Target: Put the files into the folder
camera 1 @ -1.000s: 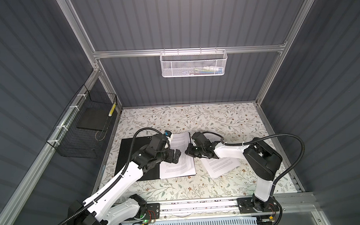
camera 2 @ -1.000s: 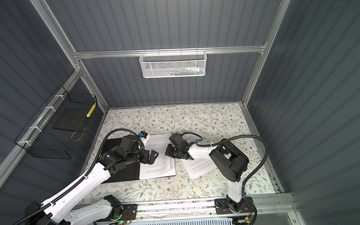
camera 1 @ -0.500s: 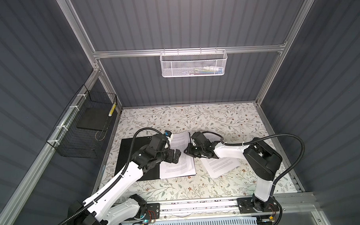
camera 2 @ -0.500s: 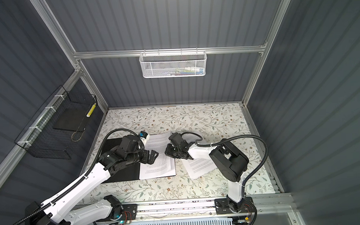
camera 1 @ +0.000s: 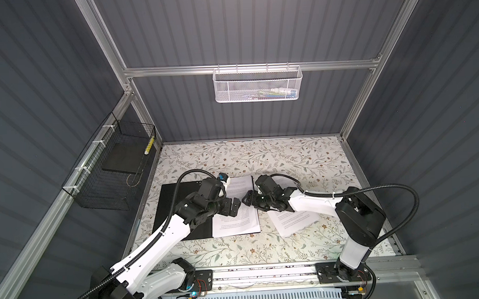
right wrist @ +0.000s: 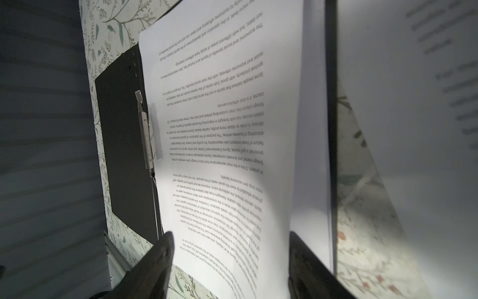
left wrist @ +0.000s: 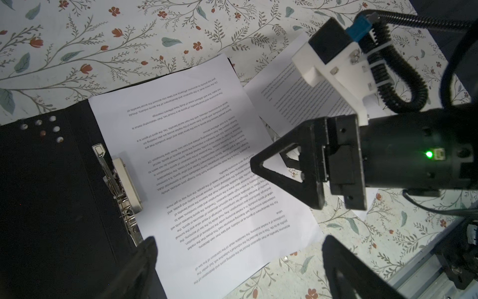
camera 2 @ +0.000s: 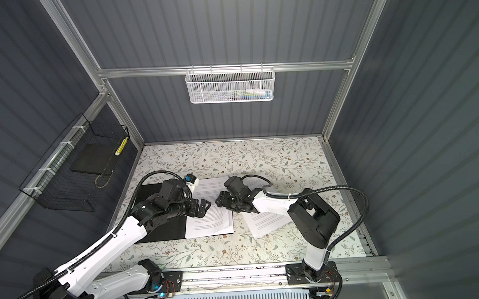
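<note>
Two lots of files were seen, and each is placed here by the folder (left wrist: 51, 194), which lay open and flat on the flowered table (camera 1: 260, 160). Nothing was laid on the folder's left leaf. Along the folder's spine the metal clip (left wrist: 116, 181) was mounted. On the folder's right leaf one lot of files (left wrist: 207, 155) was spread, with its edge against the clip. Whether it was clamped under the clip could not be told.

Above that lot the left gripper (camera 1: 233, 205) was held with its jaws spread wide and nothing between them. Just right of it, near the folder's right edge, the right gripper (camera 1: 247, 201) was held low over the paper, jaws parted and no sheet pinched. To the right of the folder, on the bare table, the second lot of sheets (camera 1: 293, 222) lay askew, partly hidden under the right arm.

The sheets were judged light, thin and limp, and likely to slide on one another and on the table. A grip at the middle was judged unworkable, since flat paper offers no purchase there. A pinch at a free corner or an overhanging edge was judged best, with the pile kept squared. Lifted by one edge, the sheets would be expected to sag and fan apart.
</note>
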`<action>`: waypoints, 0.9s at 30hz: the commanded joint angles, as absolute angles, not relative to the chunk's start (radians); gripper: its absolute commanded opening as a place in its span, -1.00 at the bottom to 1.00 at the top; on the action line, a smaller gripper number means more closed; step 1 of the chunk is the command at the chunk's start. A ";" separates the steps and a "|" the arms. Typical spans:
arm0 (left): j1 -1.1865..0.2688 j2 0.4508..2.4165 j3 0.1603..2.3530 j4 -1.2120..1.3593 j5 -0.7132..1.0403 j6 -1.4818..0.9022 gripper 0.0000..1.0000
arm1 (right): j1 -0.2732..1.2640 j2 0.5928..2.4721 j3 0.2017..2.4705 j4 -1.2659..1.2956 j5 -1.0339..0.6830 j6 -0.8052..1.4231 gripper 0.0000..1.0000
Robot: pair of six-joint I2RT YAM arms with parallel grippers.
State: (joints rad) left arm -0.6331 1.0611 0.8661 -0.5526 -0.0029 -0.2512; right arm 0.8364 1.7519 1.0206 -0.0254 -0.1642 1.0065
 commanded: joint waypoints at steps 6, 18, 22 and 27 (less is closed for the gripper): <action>-0.624 1.069 0.869 -0.540 0.060 -0.234 1.00 | 0.785 1.599 0.987 -0.275 -0.049 0.876 0.72; -0.933 1.405 0.971 -0.234 0.192 -0.444 0.99 | 0.305 1.674 1.209 -0.520 -0.174 0.478 0.98; -1.071 1.621 1.120 -0.216 0.148 -0.435 1.00 | 0.245 1.720 1.279 -0.541 -0.232 0.472 0.98; -1.128 1.844 1.273 -0.229 0.173 -0.430 1.00 | 0.221 1.790 1.373 -0.579 -0.291 0.446 0.98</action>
